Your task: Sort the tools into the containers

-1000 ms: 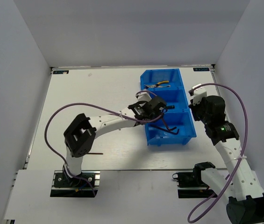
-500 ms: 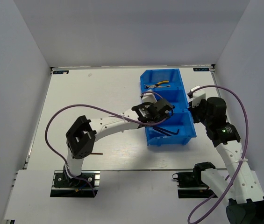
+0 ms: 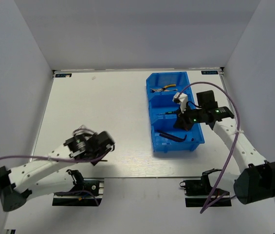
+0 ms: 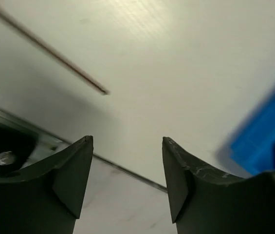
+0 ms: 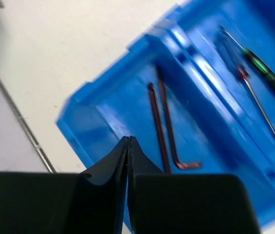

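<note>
Jaws of the left gripper stand apart, empty, near a hex key lying flat on the table. Being so thin, it may slip the pinch or skid toward the near edge. Blue bin: pliers in the far compartment, two screwdrivers in the middle, more hex keys nearest. Right gripper, jaws pressed together on nothing, hangs over it.

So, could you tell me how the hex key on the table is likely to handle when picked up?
The hex key looks thin and metal: probably stiff and light. Lying flat on the smooth table, it may slide or pivot when nudged, and its bend should stop it rolling.
</note>
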You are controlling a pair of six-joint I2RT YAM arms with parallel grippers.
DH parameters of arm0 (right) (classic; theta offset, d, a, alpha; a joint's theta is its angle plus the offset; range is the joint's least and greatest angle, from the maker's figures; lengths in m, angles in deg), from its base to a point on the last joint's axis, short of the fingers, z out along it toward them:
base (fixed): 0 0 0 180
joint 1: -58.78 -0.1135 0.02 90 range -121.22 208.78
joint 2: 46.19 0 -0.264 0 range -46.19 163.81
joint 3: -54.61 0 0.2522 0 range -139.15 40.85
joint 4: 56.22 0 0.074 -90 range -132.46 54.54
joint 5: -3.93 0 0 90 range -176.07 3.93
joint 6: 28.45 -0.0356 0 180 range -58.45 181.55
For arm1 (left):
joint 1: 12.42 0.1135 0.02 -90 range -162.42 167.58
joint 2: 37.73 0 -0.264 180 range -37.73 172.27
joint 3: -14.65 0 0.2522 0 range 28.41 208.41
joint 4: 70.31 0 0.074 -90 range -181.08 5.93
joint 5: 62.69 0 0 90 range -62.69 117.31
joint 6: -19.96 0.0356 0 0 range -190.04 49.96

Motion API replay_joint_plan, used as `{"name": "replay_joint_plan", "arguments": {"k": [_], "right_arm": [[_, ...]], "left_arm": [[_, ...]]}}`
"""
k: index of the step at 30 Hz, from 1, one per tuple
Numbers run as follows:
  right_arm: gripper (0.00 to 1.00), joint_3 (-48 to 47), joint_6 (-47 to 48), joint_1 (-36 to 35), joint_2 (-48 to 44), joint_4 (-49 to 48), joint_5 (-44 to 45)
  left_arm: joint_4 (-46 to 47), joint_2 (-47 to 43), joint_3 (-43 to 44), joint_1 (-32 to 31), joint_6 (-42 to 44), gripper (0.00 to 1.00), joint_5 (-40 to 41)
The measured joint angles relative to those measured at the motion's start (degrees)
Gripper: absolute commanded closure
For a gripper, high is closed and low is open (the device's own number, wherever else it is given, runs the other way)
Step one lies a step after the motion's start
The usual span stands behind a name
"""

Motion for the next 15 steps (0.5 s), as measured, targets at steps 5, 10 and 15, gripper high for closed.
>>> {"name": "replay_joint_plan", "arguments": {"k": [5, 10, 15], "right_arm": [[0.93, -3.4, 0.0, -6.2, 5.3, -0.4, -2.5], [0.93, -4.9, -0.9, -9.3, 7.3, -1.7, -2.5], [0.93, -4.8, -0.9, -10.4, 6.8, -1.7, -2.1]], "left_arm": [[-8.3, -10.2, -11.5, 0.3, -10.7, 0.28, -4.0], [-9.3, -4.7, -12.6, 1.1, -16.3, 0.24, -4.7], [-8.0, 3.0, -12.7, 4.2, -18.7, 0.28, -3.8]]}}
